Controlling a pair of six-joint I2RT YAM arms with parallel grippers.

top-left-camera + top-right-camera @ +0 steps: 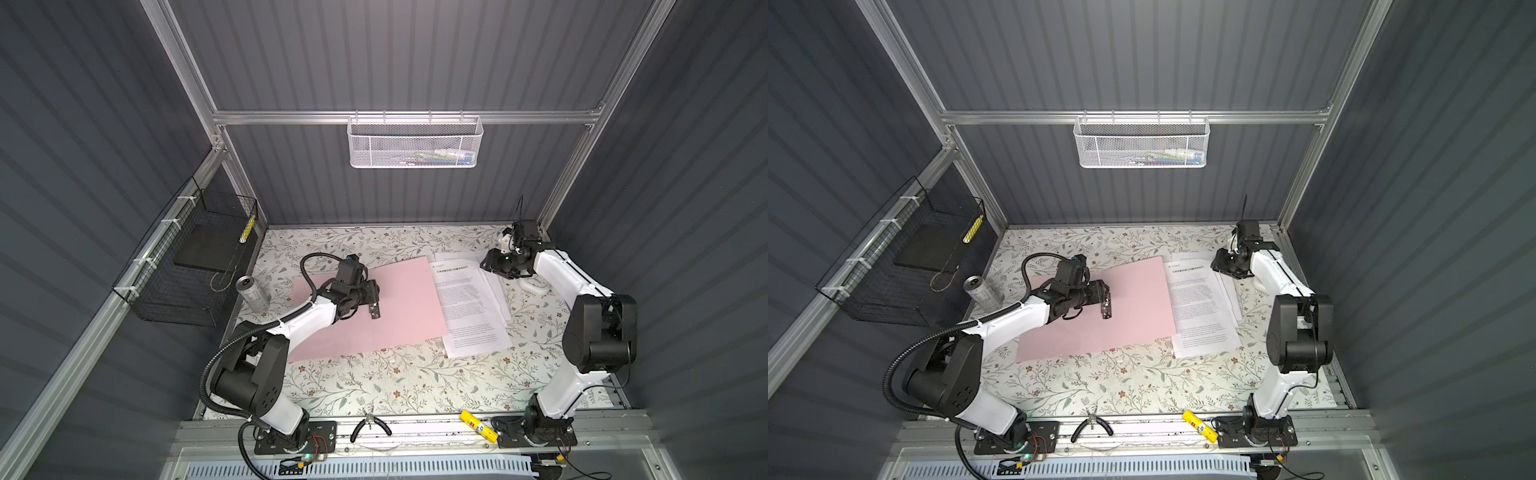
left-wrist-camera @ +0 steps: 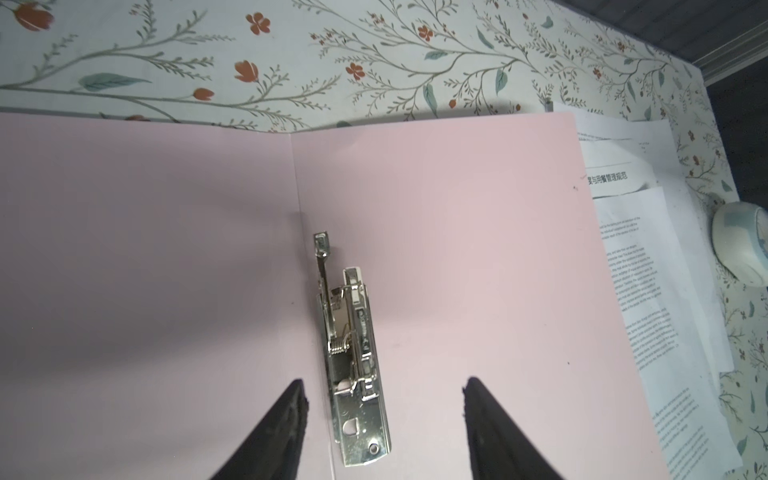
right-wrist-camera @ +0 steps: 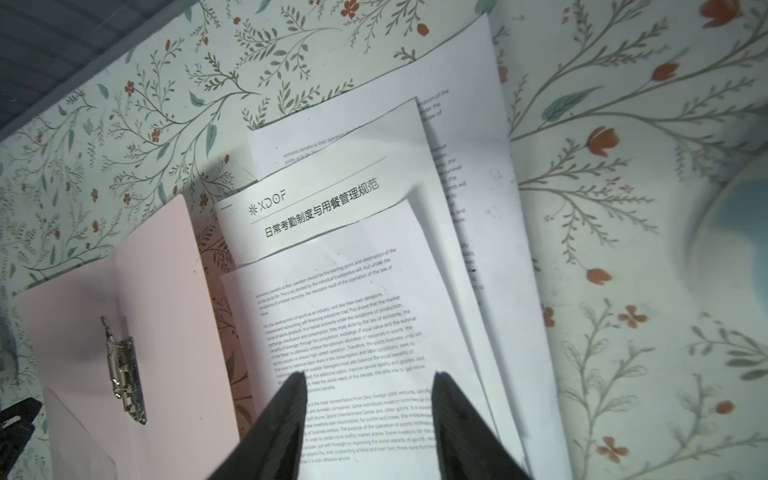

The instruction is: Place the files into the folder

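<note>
Left gripper hangs released over the open folder, its fingers on either side of the metal clip and gripping nothing. The folder lies flat with no sheet in it. The files lie fanned just beside its right edge, long axis running near to far, parallel to the spine. Right gripper is the nearer one, released, above their far end. Judgement: the sheets must travel leftward. On the back rail, the white mesh basket holds small items, not identifiable.

Left arm and right arm: white shells, black joints. A ribbed black hose runs along the left. The left gripper has tapered black fingers.
</note>
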